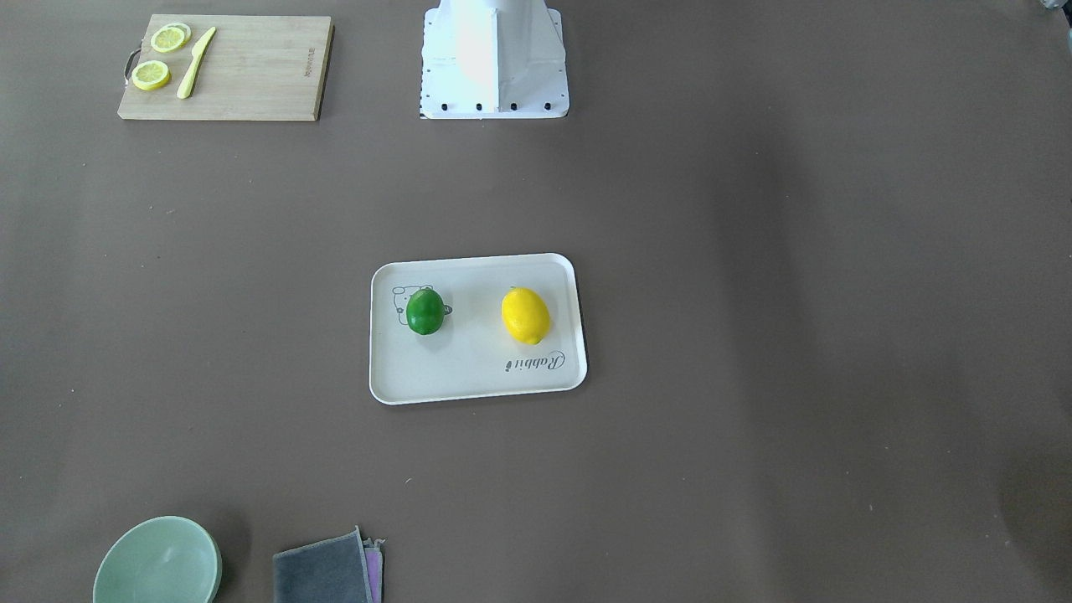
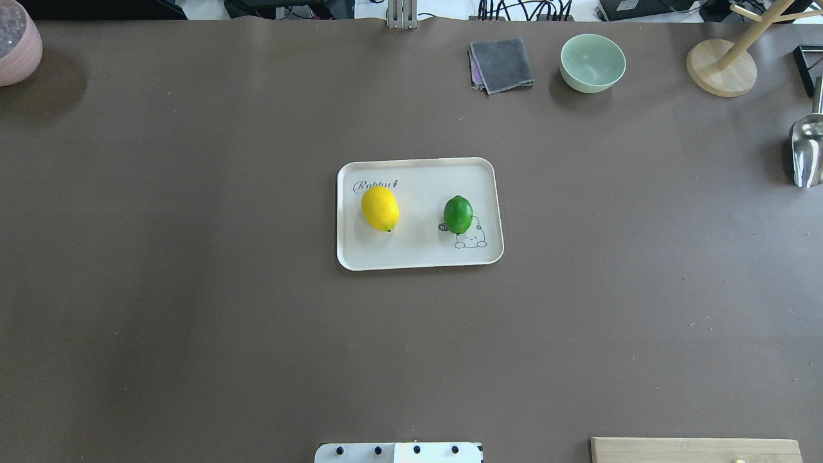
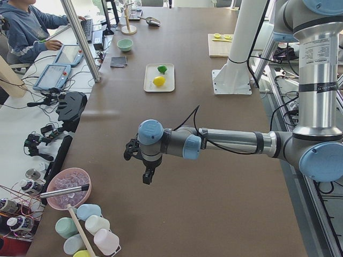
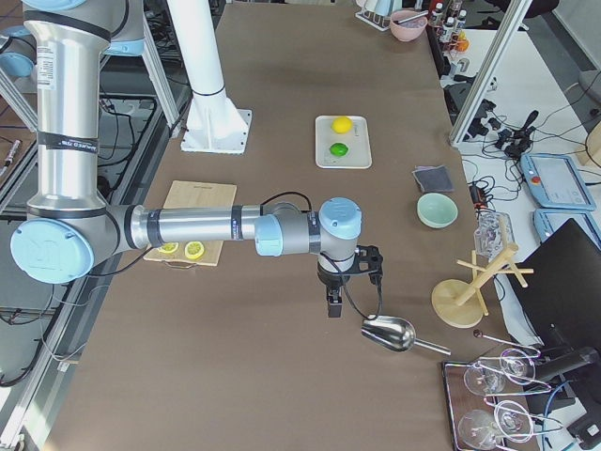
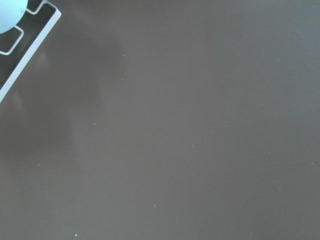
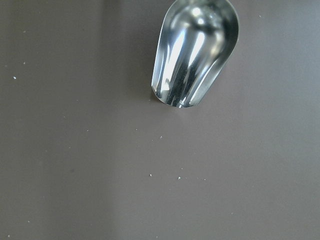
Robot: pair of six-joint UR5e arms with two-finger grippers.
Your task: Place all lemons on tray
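The off-white tray [image 1: 477, 378] lies at the table's middle. The yellow lemon [image 1: 525, 315] and the dark green lemon [image 1: 425, 311] both rest on it, apart from each other; in the overhead view the yellow one [image 2: 380, 208] is on the tray's left and the green one [image 2: 458, 214] on its right. My left gripper [image 3: 147, 176] hangs over bare table far from the tray, seen only in the exterior left view. My right gripper [image 4: 333, 305] hangs near a metal scoop, seen only in the exterior right view. I cannot tell whether either is open or shut.
A wooden cutting board [image 1: 251, 75] with lemon slices and a yellow knife lies near the robot base [image 1: 494, 67]. A green bowl [image 2: 592, 62], grey cloth [image 2: 501, 64], wooden rack [image 2: 720, 67], metal scoop [image 2: 807, 151] and pink bowl [image 2: 16, 42] stand along the table's edges.
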